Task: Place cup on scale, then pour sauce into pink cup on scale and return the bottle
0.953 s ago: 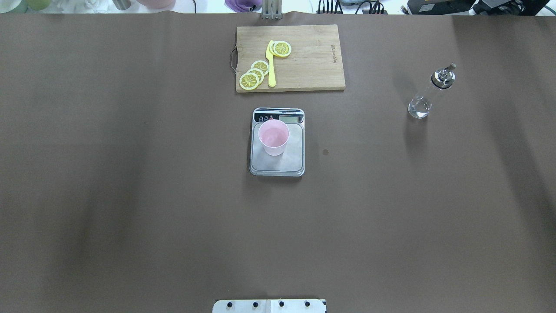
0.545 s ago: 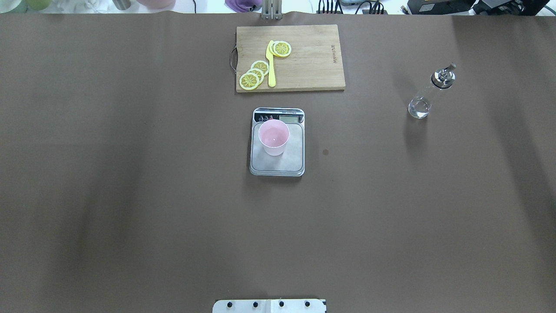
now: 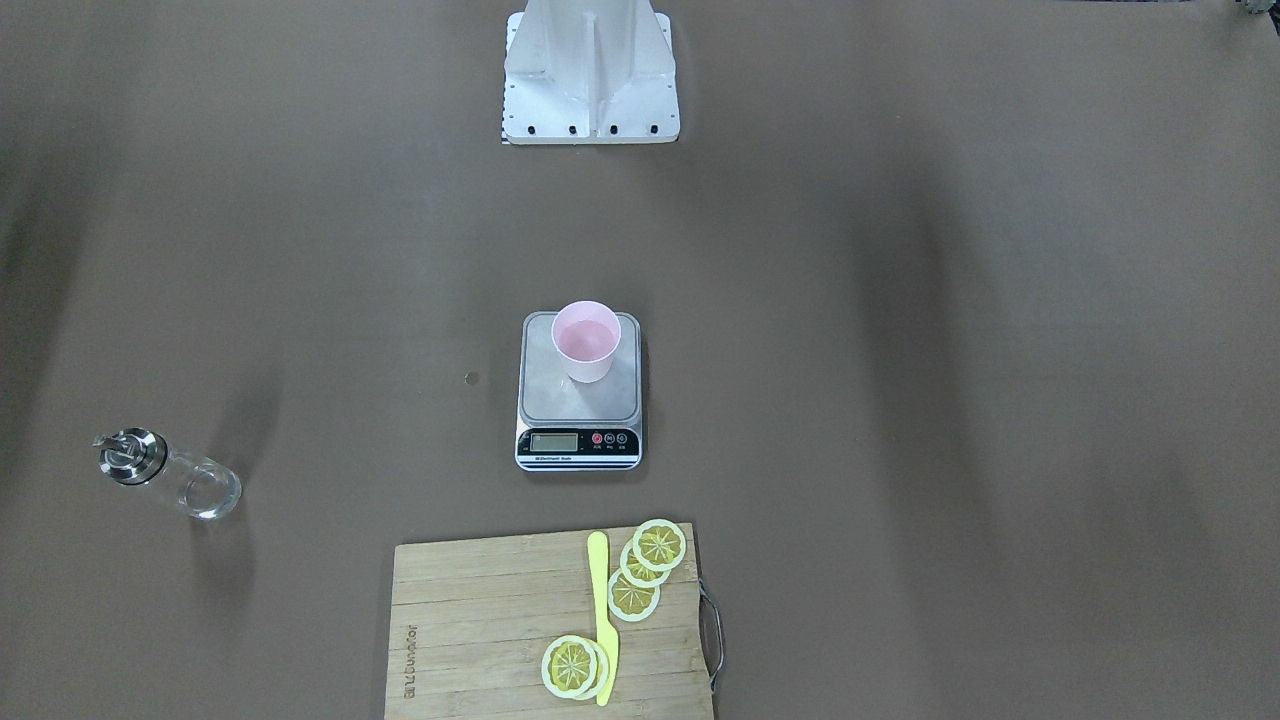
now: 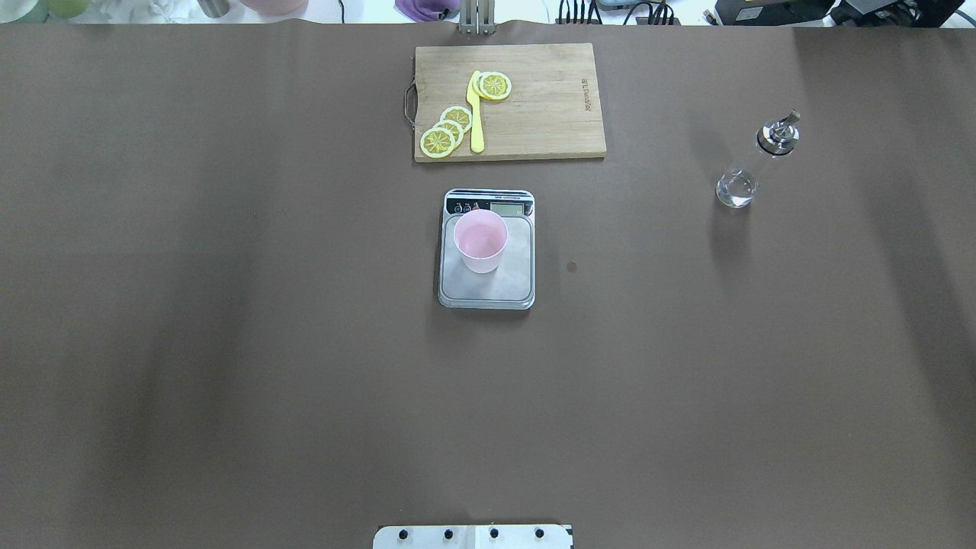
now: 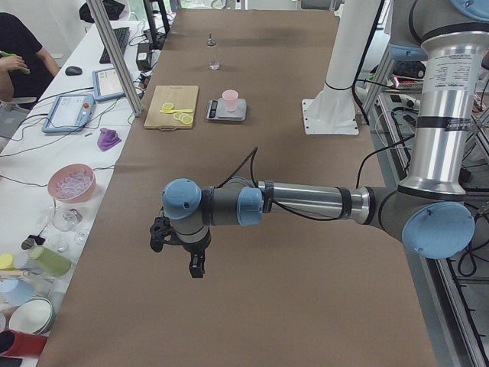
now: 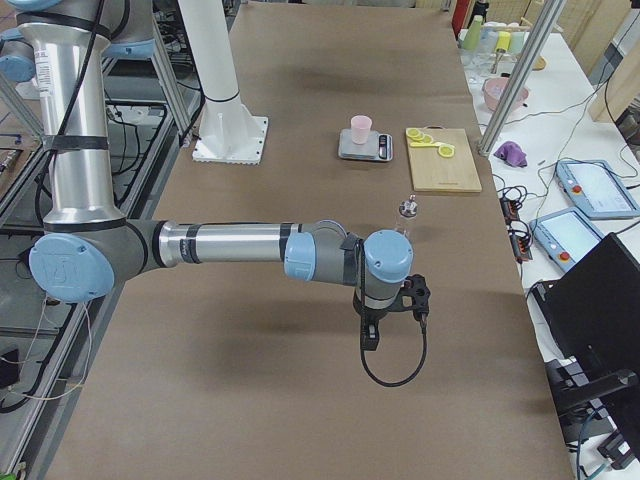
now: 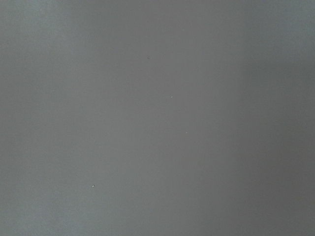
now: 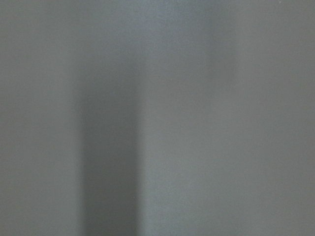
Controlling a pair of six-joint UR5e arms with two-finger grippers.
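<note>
Nothing moved: cup (image 4: 480,240) on scale (image 4: 512,288), bottle (image 4: 751,166) well apart; left gripper (image 5: 196,266), right gripper (image 6: 368,336) opening unreadable.

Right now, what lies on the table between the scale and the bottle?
Bare table, save one small dark spot beside the scale; the overhead view shows it.

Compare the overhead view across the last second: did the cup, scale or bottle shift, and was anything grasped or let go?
Nothing visibly changed. The cup stands on the scale as before. The bottle stays upright on the robot's right side of the table, untouched. No arm enters the overhead view.
</note>
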